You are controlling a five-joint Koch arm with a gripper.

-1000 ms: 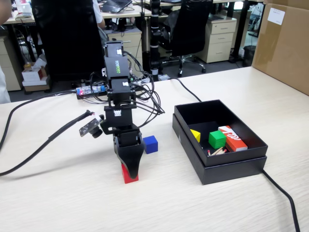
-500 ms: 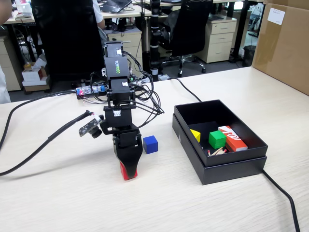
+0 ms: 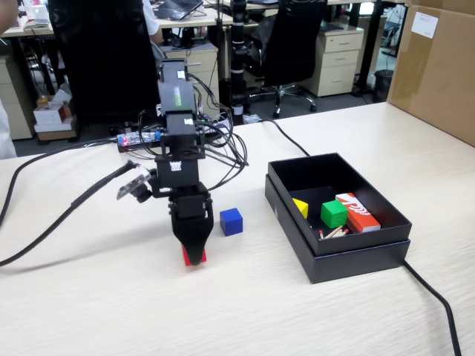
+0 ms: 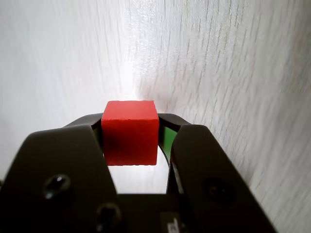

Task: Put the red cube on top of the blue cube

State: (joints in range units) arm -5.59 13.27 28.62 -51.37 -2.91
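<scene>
My pincer (image 3: 194, 256) was clamped on the red cube (image 4: 130, 132) low over the worktop (image 3: 245, 311), and in the fixed view the blue cube (image 3: 231, 221) sat near, at about two o'clock.

In the fixed view the gripper (image 3: 194, 256) hides most of the red cube (image 3: 185, 257) (only slivers show); the wrist view crops both jaws.
</scene>
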